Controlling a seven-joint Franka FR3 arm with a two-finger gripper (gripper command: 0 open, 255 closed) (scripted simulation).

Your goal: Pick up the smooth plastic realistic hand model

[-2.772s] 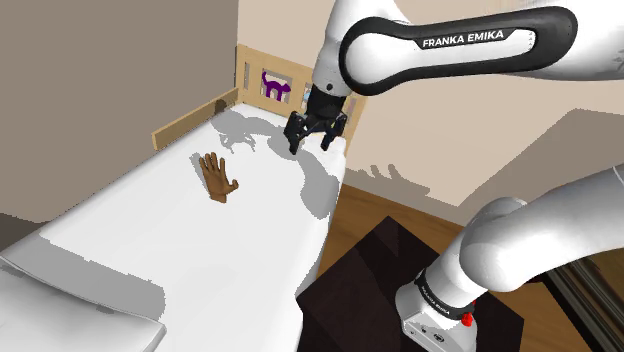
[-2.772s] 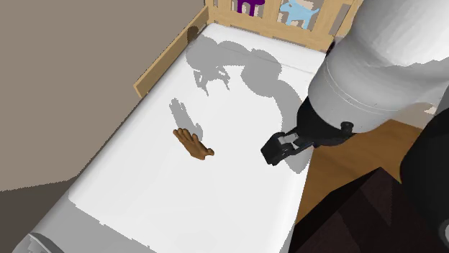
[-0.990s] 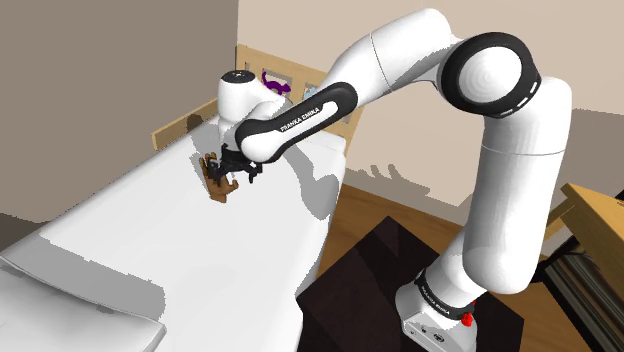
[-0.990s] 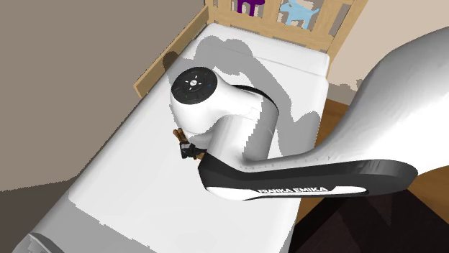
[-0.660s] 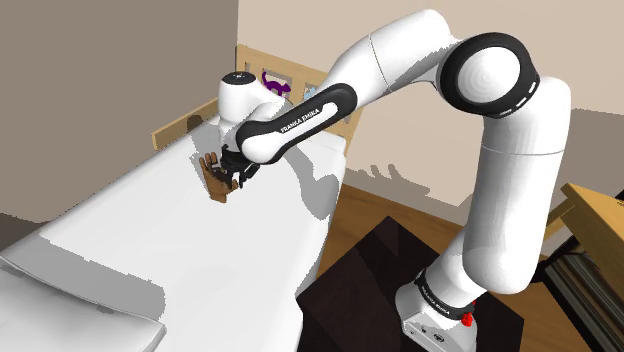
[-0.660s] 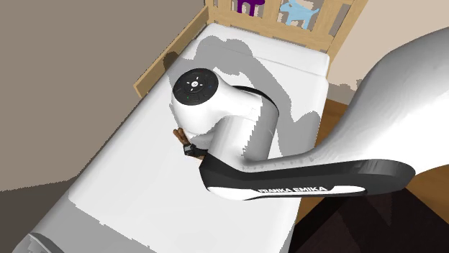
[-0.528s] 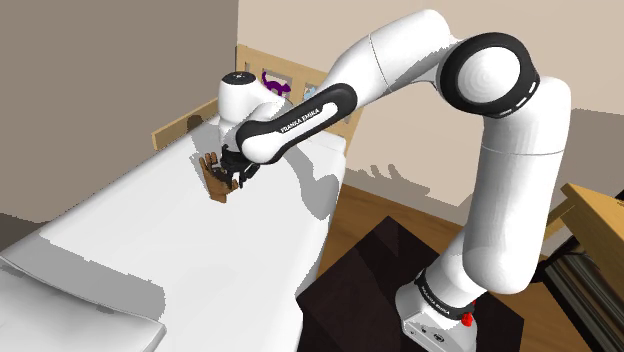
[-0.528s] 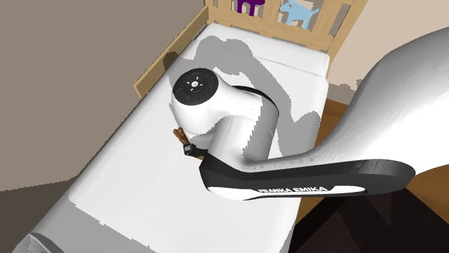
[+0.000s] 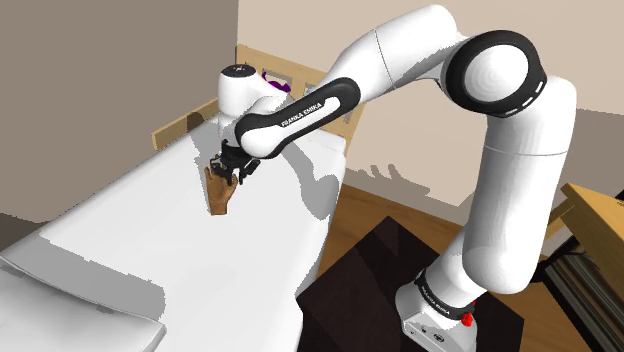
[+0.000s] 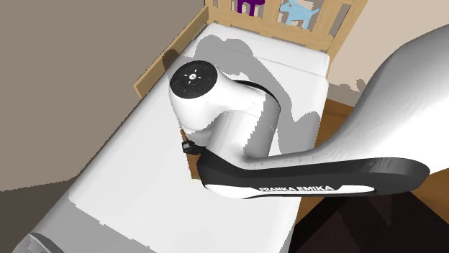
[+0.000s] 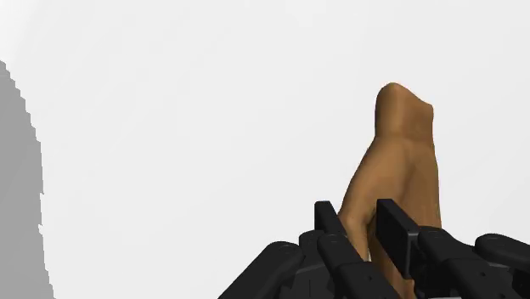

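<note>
The brown hand model (image 9: 221, 194) hangs just above the white bed (image 9: 130, 240), clasped at its upper end by my black gripper (image 9: 229, 169). In the wrist view the gripper (image 11: 363, 228) is shut on the model (image 11: 399, 161), whose tan-brown body reaches out past the fingertips (image 11: 328, 219) over the white sheet. In the second exterior view the white wrist link (image 10: 205, 93) covers part of the hand and most of the gripper; a small black part (image 10: 189, 148) peeks out beneath it.
A low wooden rail (image 9: 190, 118) runs along the bed's far side. The headboard carries a purple cat (image 9: 272, 84) and a blue animal (image 10: 298, 11). A pillow (image 9: 70, 310) lies at the near end. Wooden floor and the dark stand (image 9: 380, 280) lie beside the bed.
The fingers went from open around the hand model to shut on it. The gripper has since risen a little, and the model now hangs from it instead of lying flat.
</note>
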